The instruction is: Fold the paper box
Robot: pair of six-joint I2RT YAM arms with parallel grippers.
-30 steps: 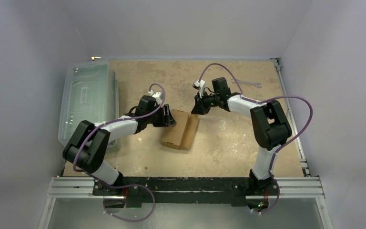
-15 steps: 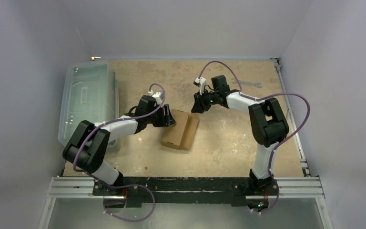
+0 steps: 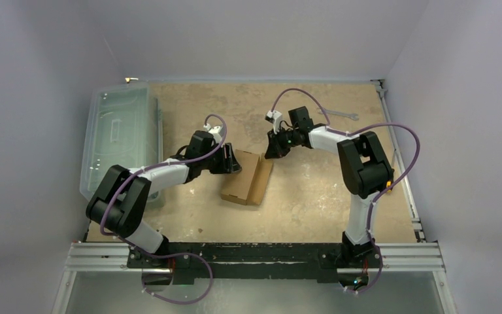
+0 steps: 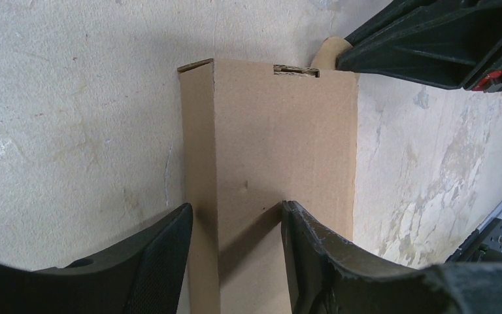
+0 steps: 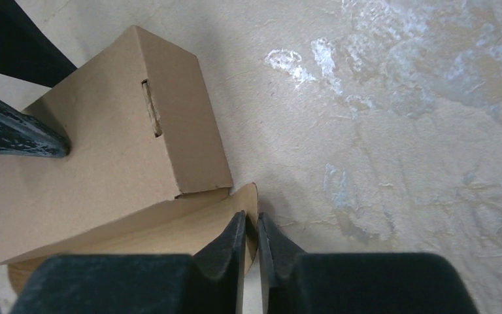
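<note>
Top view: paper box (image 3: 246, 178) lies on the table between my arms, long axis running near to far with a slight slant. Left gripper (image 3: 231, 161) is at its far-left corner, right gripper (image 3: 274, 152) at its far-right. Clear bin (image 3: 121, 131) stands well to the left; I cannot tell its contents.

Left wrist: jaws spread, straddling the box's folded edge, no pinch.

Right wrist: jaws almost together, pinching the rim of the rounded flap (image 5: 170, 229). The box body lies ahead and to the left.

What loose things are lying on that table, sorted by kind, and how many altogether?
cardboard box: 1
clear plastic bin: 1
wrench: 1
screwdriver: 1
Total: 4
</note>
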